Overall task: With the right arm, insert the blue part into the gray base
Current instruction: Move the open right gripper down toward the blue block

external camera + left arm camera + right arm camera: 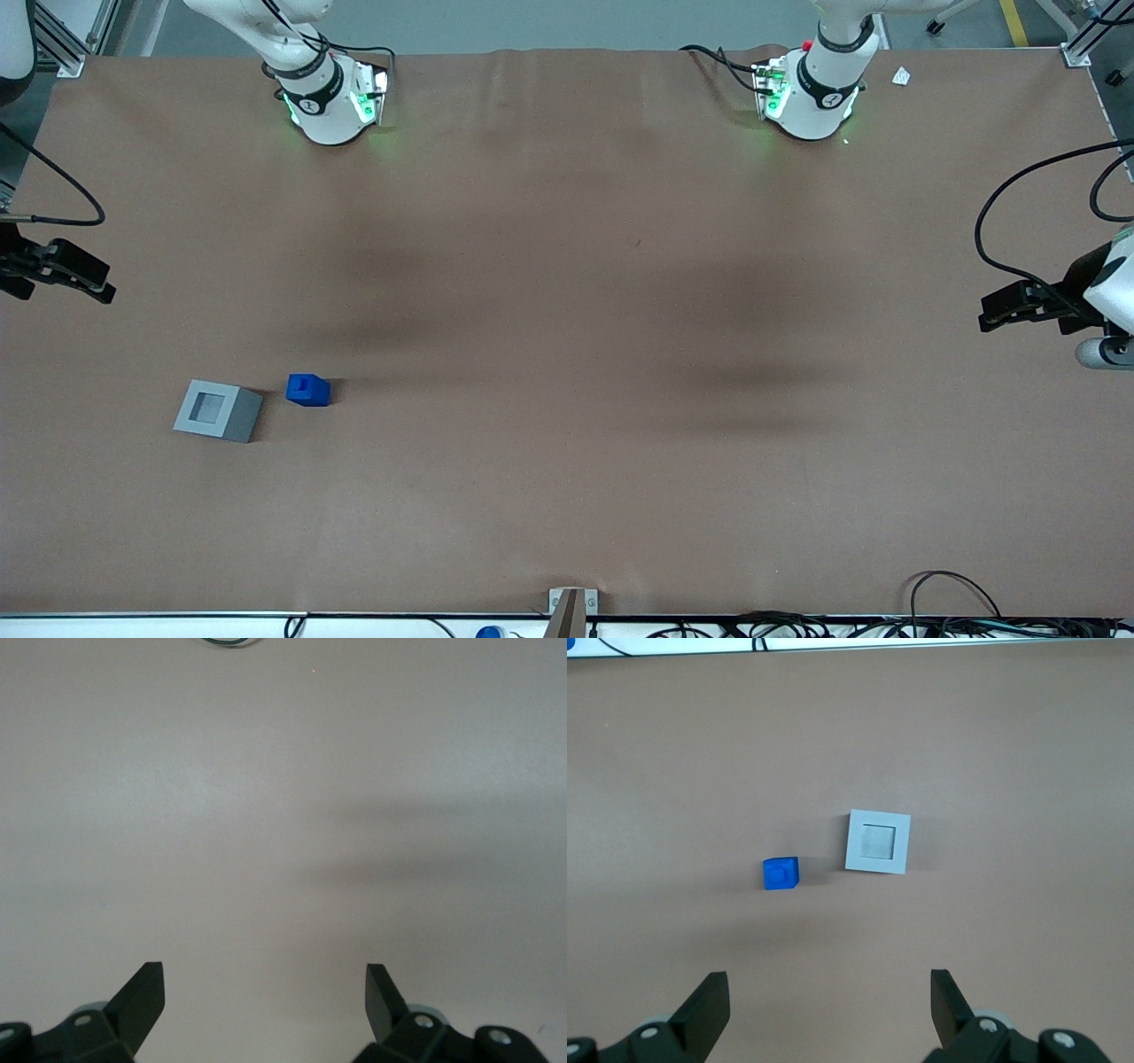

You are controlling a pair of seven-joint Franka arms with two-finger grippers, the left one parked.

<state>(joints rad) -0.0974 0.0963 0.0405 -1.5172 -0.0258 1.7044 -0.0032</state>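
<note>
Tabletop edge: nearest the front camera, a small metal bracket (572, 610) sits at the middle of the brown tabletop (567, 496), with dark cables (939, 611) bunched along the edge toward the parked arm's end.
Gray base: the gray base (218, 411) stands on the tabletop toward the working arm's end, its lighter top face up and the square recess showing open.
Blue part: the blue part (307, 390) rests on the tabletop near the gray base, slightly farther from the front camera, with a strip of bare cloth between them; its raised stub faces up.
Surroundings: nothing else lies close to the two pieces; soft dark shadows cross the cloth farther from the camera.
Gripper: the gripper (84, 275) hangs at the working arm's end of the tabletop, farther from the front camera than both pieces and well apart from them; its fingers are spread wide and hold nothing.
Right arm: the right arm (323, 93) has its white base with green lights at the edge farthest from the camera.
Scrap: a small white scrap (901, 76) lies near that same edge, toward the parked arm's end.
Wrist view only: the right wrist view looks down past the gripper (830, 1005), showing the blue part (780, 873) and gray base (878, 842) from above, the recess square and shallow-looking.
Front view only: the arm bases and bracket.
</note>
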